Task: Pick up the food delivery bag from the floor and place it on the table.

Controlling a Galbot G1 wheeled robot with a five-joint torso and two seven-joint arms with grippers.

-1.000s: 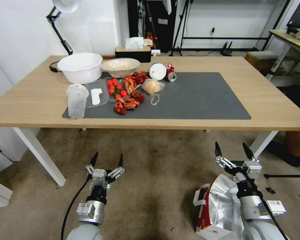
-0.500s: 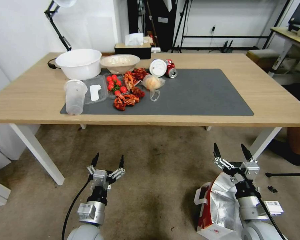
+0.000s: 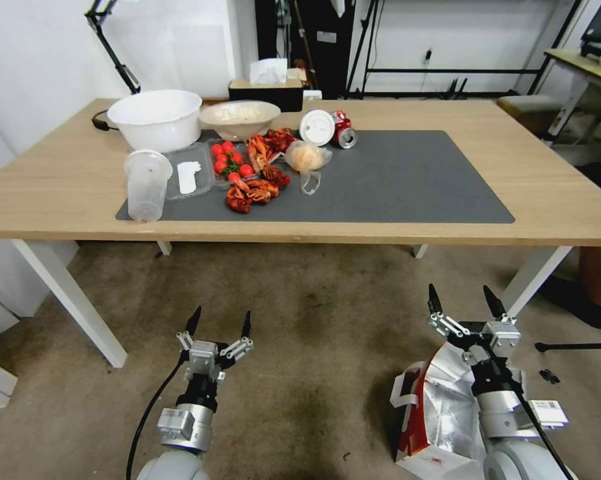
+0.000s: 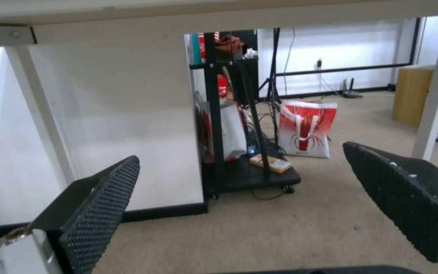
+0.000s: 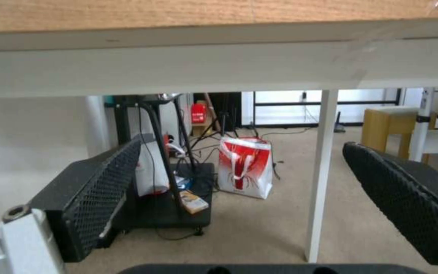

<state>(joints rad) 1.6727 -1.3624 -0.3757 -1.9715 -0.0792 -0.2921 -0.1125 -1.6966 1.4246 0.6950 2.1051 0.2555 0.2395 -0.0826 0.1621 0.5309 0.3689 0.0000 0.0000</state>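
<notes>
The food delivery bag [image 3: 440, 413] stood on the floor [image 3: 313, 333] at about five o'clock in the head view, its mouth open so the silver foil lining faced up, a red side and a white strap handle showing along its nine o'clock edge. The right arm partly covered it from above. The right gripper [image 3: 463, 303] hung just past the bag's twelve o'clock rim, above the carpet, with its two black fingers [image 3: 435, 300] spread wide and nothing between them. It did not touch the bag.

The left gripper [image 3: 220, 322] was at about seven o'clock, well apart from the bag, also over bare floor with its fingers [image 3: 193, 320] spread and empty. Both grippers pointed toward the worktop [image 3: 513, 193], whose near edge ran across the middle of the head view on white legs.

On the worktop lay a dark grey mat [image 3: 393, 180]. Its nine o'clock end was crowded: a white bowl [image 3: 157, 119], a beige bowl [image 3: 239, 119], a clear plastic cup [image 3: 145, 183], cherry tomatoes [image 3: 230, 160], red crayfish [image 3: 257, 180], a small clear bag [image 3: 305, 159] with orange contents, and a crushed can [image 3: 342, 130]. The three o'clock half of the mat was bare.

In each wrist view the textured fingers [image 4: 102, 205] [image 5: 102, 198] stood apart with the worktop's underside overhead, and a red-and-white shopping bag [image 5: 244, 167] sat far off on the carpet.
</notes>
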